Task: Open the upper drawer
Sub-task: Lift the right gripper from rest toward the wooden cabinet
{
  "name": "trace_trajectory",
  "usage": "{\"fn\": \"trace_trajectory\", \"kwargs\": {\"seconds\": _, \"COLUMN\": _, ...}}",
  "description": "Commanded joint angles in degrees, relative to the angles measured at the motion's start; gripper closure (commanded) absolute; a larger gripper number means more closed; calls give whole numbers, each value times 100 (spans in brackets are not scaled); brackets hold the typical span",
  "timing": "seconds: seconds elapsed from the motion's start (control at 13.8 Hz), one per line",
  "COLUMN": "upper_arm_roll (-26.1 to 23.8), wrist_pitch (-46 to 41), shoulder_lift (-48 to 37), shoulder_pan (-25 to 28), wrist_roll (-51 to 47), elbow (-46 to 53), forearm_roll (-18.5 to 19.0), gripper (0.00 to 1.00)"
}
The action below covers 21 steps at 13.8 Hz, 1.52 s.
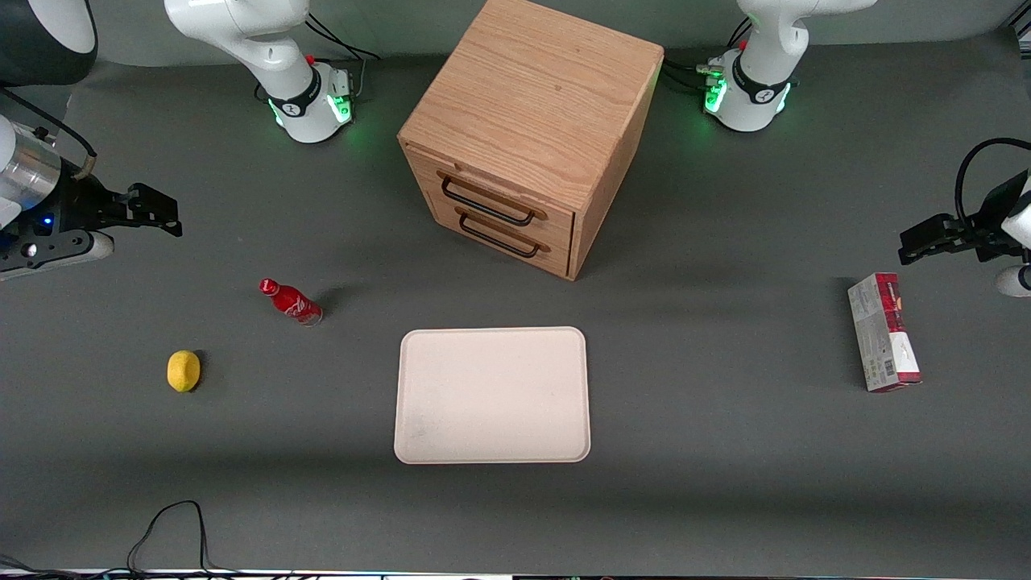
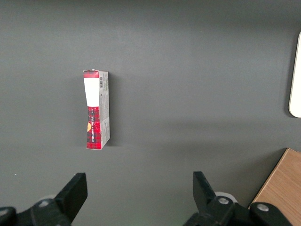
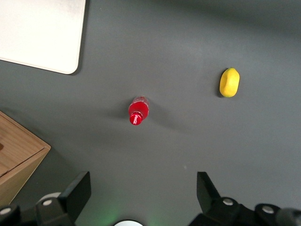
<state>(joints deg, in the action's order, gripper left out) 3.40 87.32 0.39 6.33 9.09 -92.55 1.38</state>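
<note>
From the front I see the upper drawer [image 1: 493,196] shut flush in the oak cabinet [image 1: 532,105], above the lower drawer [image 1: 501,231], with my end effector [image 1: 153,211] hovering well apart toward the working arm's end of the desk [image 1: 725,451]. On the right wrist camera its fingers [image 3: 77,190] are spread wide and empty above a red bottle [image 3: 138,111] and a lemon [image 3: 229,82].

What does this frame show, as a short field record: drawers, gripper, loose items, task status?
upper drawer: shut, flush with the cabinet, black handle untouched
lower drawer: shut
gripper: above the table at the working arm's end, well apart from the cabinet, fingers open, holding nothing
red bottle: upright on the table, between gripper and tray
lemon: on the table, nearer the front camera than the bottle
tray: bare, in front of the cabinet
carton: lying toward the parked arm's end
task status: not begun
</note>
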Motion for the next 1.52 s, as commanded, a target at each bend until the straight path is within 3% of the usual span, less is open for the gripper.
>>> {"fn": "trace_trajectory", "kwargs": {"seconds": 0.0, "upper_arm_roll": -6, "wrist_pitch": -207, "shoulder_lift": 136, "shoulder_pan": 18, "wrist_roll": 119, "elbow": 219, "forearm_roll": -84, "gripper": 0}}
{"fn": "trace_trajectory", "kwargs": {"seconds": 0.58, "upper_arm_roll": -42, "wrist_pitch": -259, "shoulder_lift": 400, "shoulder_pan": 201, "wrist_roll": 119, "elbow": 491, "forearm_roll": -691, "gripper": 0}}
{"fn": "trace_trajectory", "kwargs": {"seconds": 1.01, "upper_arm_roll": -50, "wrist_pitch": -215, "shoulder_lift": 725, "shoulder_pan": 1010, "wrist_roll": 40, "elbow": 931, "forearm_roll": -770, "gripper": 0}}
{"fn": "trace_trajectory", "kwargs": {"seconds": 1.16, "upper_arm_roll": -50, "wrist_pitch": -172, "shoulder_lift": 857, "shoulder_pan": 1116, "wrist_roll": -29, "elbow": 1054, "forearm_roll": -1234, "gripper": 0}}
{"fn": "trace_trajectory", "kwargs": {"seconds": 1.45, "upper_arm_roll": -129, "wrist_pitch": -163, "shoulder_lift": 1173, "shoulder_pan": 1765, "wrist_roll": -56, "elbow": 1169, "forearm_roll": -1359, "gripper": 0}}
